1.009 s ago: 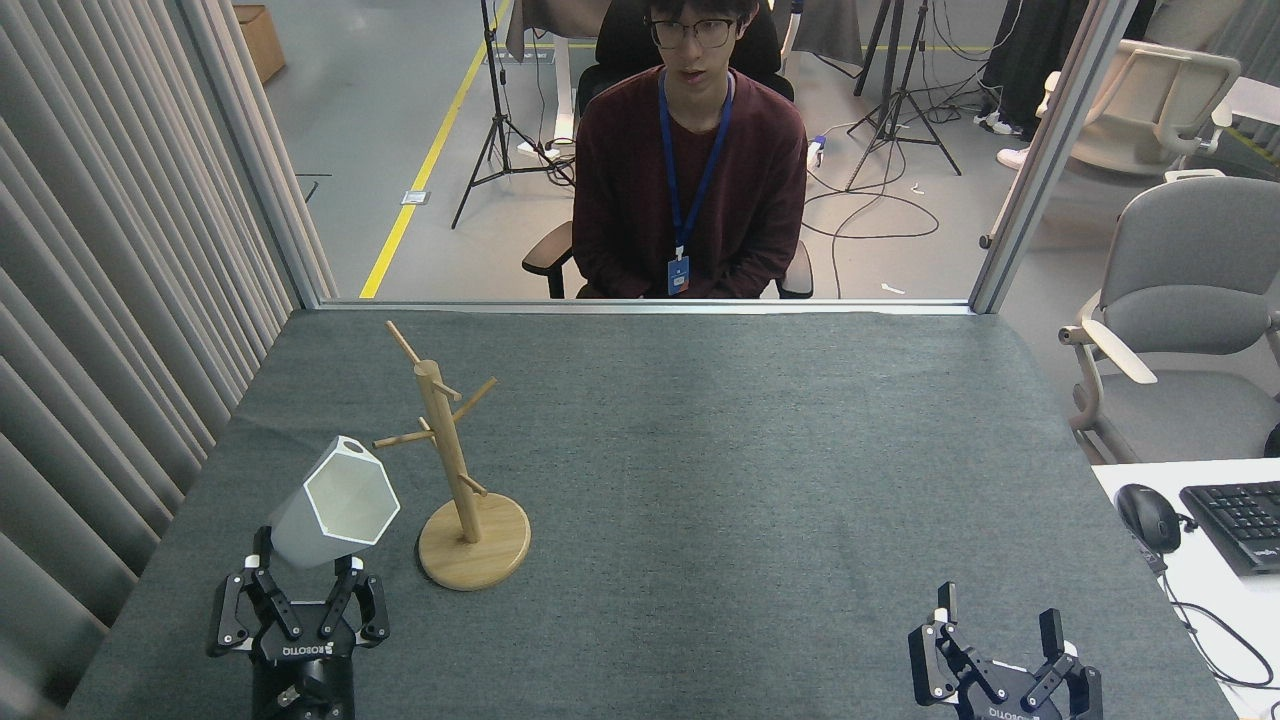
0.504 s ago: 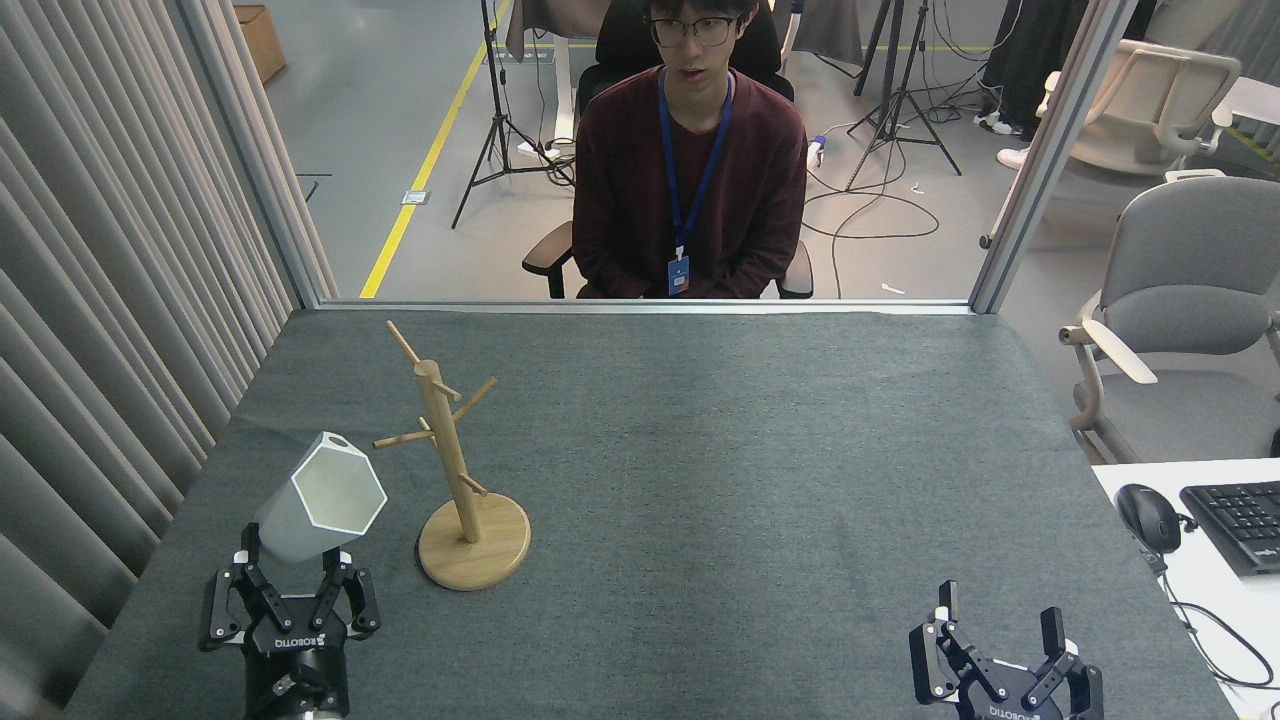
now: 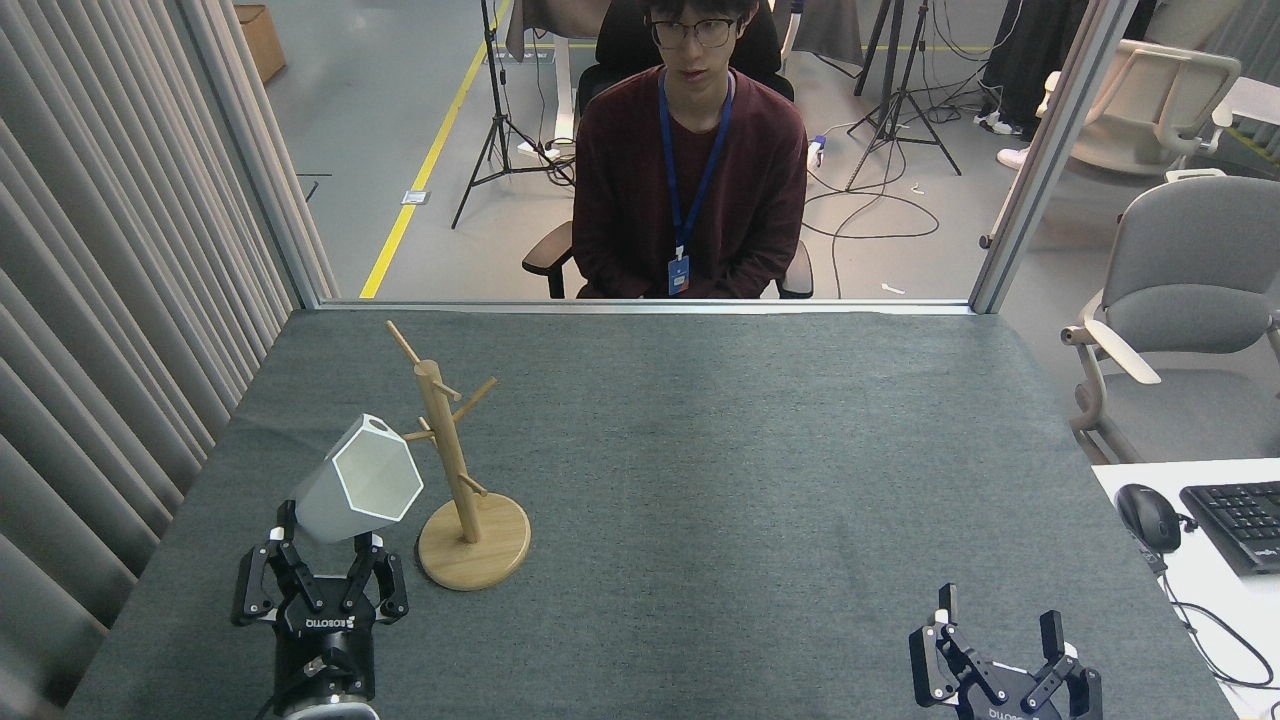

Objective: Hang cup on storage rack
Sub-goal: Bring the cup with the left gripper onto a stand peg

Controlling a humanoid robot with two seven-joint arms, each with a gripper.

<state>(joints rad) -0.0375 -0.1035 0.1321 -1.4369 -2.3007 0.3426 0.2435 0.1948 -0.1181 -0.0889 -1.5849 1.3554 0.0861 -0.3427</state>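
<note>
Left pincer (image 3: pixel 322 540) pinching the tilted cup (image 3: pixel 360 482) just beside the storage rack (image 3: pixel 455 470); right pincer (image 3: pixel 996 625) spread, empty

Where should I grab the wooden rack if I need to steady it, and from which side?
Grip the rack low on its post, just above the round base, coming from the right. That stretch is bare of pegs, and the left claw holds the cup close on the rack's left.

Grey floor (image 3: pixel 400 100) — pleated curtain (image 3: pixel 100 280)
</note>
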